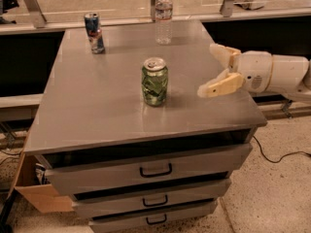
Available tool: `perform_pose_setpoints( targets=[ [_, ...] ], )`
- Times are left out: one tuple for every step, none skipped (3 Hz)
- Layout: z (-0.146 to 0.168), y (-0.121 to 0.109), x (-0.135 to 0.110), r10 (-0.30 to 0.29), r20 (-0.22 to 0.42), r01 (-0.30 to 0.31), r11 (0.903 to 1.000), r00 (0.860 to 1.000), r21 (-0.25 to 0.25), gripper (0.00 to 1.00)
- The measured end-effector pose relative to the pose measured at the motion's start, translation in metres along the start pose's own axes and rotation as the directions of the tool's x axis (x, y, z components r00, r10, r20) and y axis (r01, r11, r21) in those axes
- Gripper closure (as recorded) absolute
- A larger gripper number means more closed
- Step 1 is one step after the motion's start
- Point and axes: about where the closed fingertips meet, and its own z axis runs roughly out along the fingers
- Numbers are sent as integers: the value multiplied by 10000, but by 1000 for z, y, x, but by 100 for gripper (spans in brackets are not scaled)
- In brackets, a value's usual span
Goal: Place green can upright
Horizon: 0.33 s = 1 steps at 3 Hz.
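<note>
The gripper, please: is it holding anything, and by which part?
Nothing. The gripper is open, right of the upright green can, apart from it.

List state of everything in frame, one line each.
green can: upright on table, free.
gripper: open, right of green can, not touching.
blue can: upright, back left.
water bottle: upright, capped, back centre.
drawers: three, pushed in.

Grey drawer cabinet (97,106) (steel-topped) on speckled floor (274,193).
</note>
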Motion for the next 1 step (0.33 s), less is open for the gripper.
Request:
perform_pose_setpoints(
  targets=[
    [-3, -2, -6, -108, 68, 108, 9999, 9999, -15, 0]
  ],
)
